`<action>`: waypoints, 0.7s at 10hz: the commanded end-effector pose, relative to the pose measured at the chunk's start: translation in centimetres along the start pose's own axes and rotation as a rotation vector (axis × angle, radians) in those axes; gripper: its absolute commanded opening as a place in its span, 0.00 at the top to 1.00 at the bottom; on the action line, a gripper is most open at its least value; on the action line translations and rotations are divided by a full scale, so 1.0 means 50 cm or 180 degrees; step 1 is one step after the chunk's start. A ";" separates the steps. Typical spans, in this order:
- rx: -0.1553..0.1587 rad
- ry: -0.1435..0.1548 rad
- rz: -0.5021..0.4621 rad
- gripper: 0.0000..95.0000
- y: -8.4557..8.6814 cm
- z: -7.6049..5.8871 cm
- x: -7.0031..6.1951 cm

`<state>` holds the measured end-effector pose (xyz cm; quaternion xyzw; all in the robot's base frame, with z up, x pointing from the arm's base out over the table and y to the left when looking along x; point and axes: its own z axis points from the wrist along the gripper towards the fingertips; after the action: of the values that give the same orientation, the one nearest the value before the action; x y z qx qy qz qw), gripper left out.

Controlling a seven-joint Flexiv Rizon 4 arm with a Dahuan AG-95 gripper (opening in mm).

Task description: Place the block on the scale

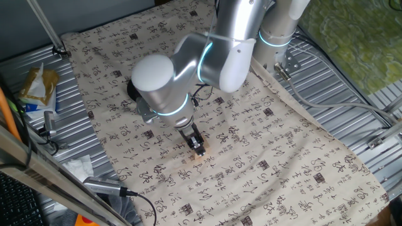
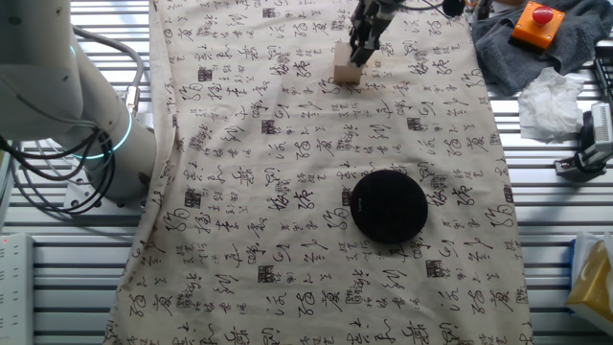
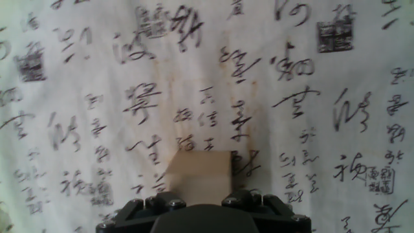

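A silver robot arm [image 1: 207,56] reached down over a table covered by a cream cloth [image 2: 287,192] printed with dark calligraphy. Its gripper [image 2: 356,56] was lowered onto a small tan wooden block [image 2: 347,74] near the cloth's far edge in the other fixed view. Whether the fingers were pressing the block or merely flanking it could not be told. In the hand view the block [image 3: 199,171] sat directly under the camera, its lower part cut off by the dark gripper body. In one fixed view the block was almost wholly hidden behind the fingers. The scale [image 2: 388,205], a flat black disc, lay on the cloth well apart from the block; the arm's bulk largely hid it in one fixed view.
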<state>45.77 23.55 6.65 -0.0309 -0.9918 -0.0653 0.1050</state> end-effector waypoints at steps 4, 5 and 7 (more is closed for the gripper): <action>0.0031 -0.0023 -0.0062 0.40 -0.005 0.001 0.001; -0.0006 -0.0031 -0.0068 0.40 -0.007 0.000 0.001; -0.0183 -0.0090 -0.0115 0.20 -0.021 -0.010 0.005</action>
<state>45.50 22.49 7.00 -0.0189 -0.9914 -0.0909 0.0921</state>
